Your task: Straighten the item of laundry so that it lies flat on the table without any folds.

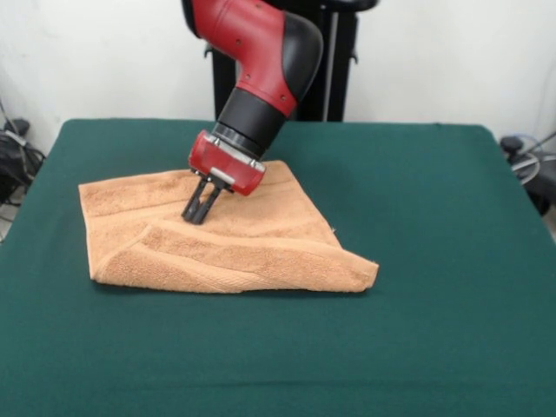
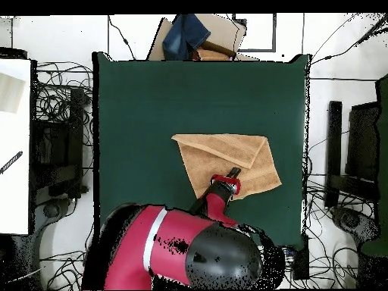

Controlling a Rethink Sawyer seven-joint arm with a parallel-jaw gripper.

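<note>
The front view shows the pincer (image 1: 201,211) plainly: two dark fingers (image 1: 193,204) close together, almost parallel, their tips down on the towel (image 1: 217,234); whether cloth is nipped between them cannot be told. From overhead the red wrist hides most of this, and only a dark tip of the pincer (image 2: 232,173) shows on the towel (image 2: 227,161).

The front view also shows the fold: the edge toward 6 o'clock is a thick doubled roll, a flap is turned over toward 4 o'clock and ends in a blunt corner, and band stripes run across the left part; the overhead view shows instead the outline, a skewed four-sided shape with one layer lying over another along a slanting line.

The towel lies near the middle of the green desk (image 1: 434,347), well inside its edges; in the front view its long axis runs from 9 o'clock to about 4 o'clock; overhead it runs from 10 o'clock to 4 o'clock on the desk (image 2: 136,114).

Only the overhead view shows a blue cloth (image 2: 186,35) and cardboard (image 2: 220,34) beyond the desk at 12 o'clock.
</note>
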